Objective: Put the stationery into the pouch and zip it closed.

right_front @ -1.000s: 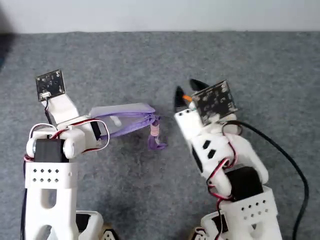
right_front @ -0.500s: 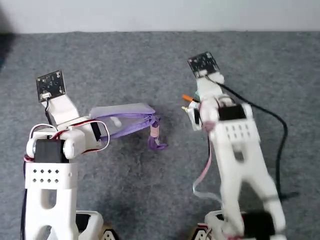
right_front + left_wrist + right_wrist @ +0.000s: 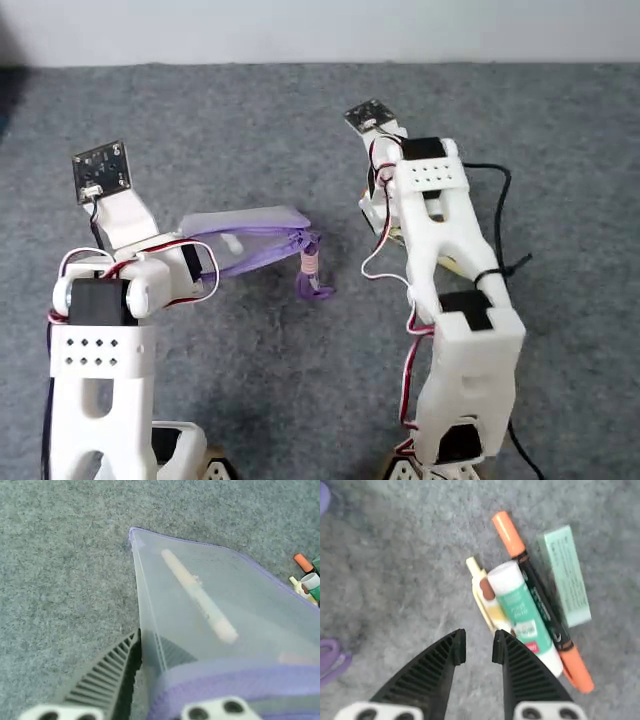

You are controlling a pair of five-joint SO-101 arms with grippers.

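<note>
Your left gripper (image 3: 142, 647) is clamped on the purple-trimmed end of the mesh pouch (image 3: 215, 610). One pale pen (image 3: 197, 596) lies inside it. The pouch's purple strap (image 3: 312, 280) sits between the two arms on the grey carpet (image 3: 250, 120).

Your right gripper (image 3: 476, 647) grasps nothing; its jaws stand a narrow gap apart, just beside the loose stationery on the carpet. That group is a cream pen (image 3: 481, 592), a glue stick (image 3: 522, 615) and an orange marker (image 3: 540, 602), packed side by side, with a green eraser (image 3: 565, 577) close alongside the marker.
</note>
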